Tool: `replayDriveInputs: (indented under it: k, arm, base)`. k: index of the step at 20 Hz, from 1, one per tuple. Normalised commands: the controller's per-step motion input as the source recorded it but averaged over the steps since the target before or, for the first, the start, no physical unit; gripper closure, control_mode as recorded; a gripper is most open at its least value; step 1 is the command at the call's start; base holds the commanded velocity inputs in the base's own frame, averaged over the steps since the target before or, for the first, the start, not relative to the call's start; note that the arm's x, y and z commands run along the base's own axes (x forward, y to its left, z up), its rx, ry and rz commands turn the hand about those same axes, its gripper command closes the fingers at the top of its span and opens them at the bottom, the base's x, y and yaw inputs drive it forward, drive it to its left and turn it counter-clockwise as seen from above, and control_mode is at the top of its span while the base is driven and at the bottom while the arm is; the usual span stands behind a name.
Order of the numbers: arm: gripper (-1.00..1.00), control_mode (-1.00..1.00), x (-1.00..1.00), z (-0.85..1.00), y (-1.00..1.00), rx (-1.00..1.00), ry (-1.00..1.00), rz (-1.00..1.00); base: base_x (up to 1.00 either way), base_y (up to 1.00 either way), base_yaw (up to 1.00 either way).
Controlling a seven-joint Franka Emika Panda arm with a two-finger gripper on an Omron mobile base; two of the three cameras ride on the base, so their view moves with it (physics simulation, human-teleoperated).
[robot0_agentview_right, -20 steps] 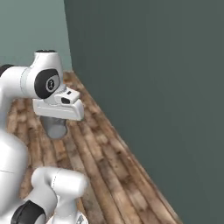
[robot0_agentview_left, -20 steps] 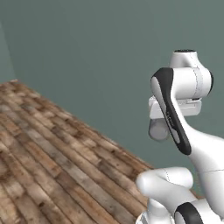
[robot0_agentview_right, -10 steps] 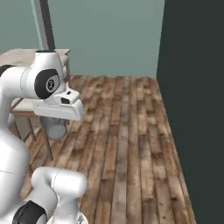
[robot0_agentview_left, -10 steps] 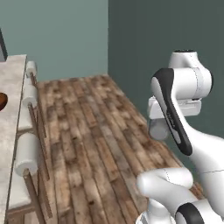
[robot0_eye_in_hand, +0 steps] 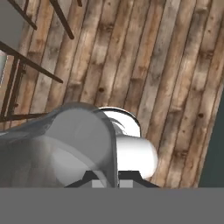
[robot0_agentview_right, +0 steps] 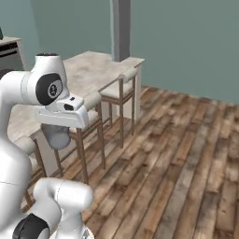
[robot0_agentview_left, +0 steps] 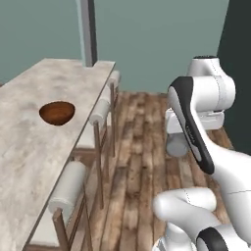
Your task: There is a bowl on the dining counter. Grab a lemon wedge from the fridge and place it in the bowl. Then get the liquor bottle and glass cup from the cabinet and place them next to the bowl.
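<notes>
counter top (robot0_agentview_left: pixel 29 142): beige marbled stone, matt
bowl (robot0_agentview_left: pixel 57 112): brown, smooth, slight sheen
stools (robot0_agentview_left: pixel 100 128): dark wood frames, pale padded cushions
floor (robot0_agentview_right: pixel 186 154): rough-grained wooden planks
glass cup (robot0_eye_in_hand: pixel 65 148): clear, smooth glass, glossy

Beige marbled tabletop (robot0_agentview_left: pixel 29 147), reddish-brown bowl (robot0_agentview_left: pixel 57 112), clear grey glass cup (robot0_eye_in_hand: pixel 65 148), brown streaked plank floor (robot0_agentview_right: pixel 186 154), teal-grey wall (robot0_agentview_left: pixel 157 39), cream-cushioned wooden stools (robot0_agentview_left: pixel 100 115), grey pillar (robot0_agentview_right: pixel 120 28).

Teal walls (robot0_agentview_left: pixel 157 39), plank floor (robot0_agentview_right: pixel 186 154), cushioned stools (robot0_agentview_left: pixel 100 115).
</notes>
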Motion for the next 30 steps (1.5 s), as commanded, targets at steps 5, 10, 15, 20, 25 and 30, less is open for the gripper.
replayDriveInputs:
  k: [5, 10, 15, 20, 25, 30]
  arm:
    - [1.0, 1.0, 0.0, 0.0, 0.0, 0.0, 0.0, 0.0]
    - [1.0, 1.0, 0.0, 0.0, 0.0, 0.0, 0.0, 0.0]
    - [1.0, 1.0, 0.0, 0.0, 0.0, 0.0, 0.0, 0.0]
    - [1.0, 1.0, 0.0, 0.0, 0.0, 0.0, 0.0, 0.0]
    - [1.0, 1.0, 0.0, 0.0, 0.0, 0.0, 0.0, 0.0]
    - [1.0, 1.0, 0.0, 0.0, 0.0, 0.0, 0.0, 0.0]
  base:
    - [0.89, -0.59, 0.51]
    - [0.7, -0.79, 0.5]
    - [0.77, -0.7, 0.51]
    - [0.94, -0.49, 0.51]
    - [0.9, -0.36, 0.55]
    - [0.84, -0.09, 0.62]
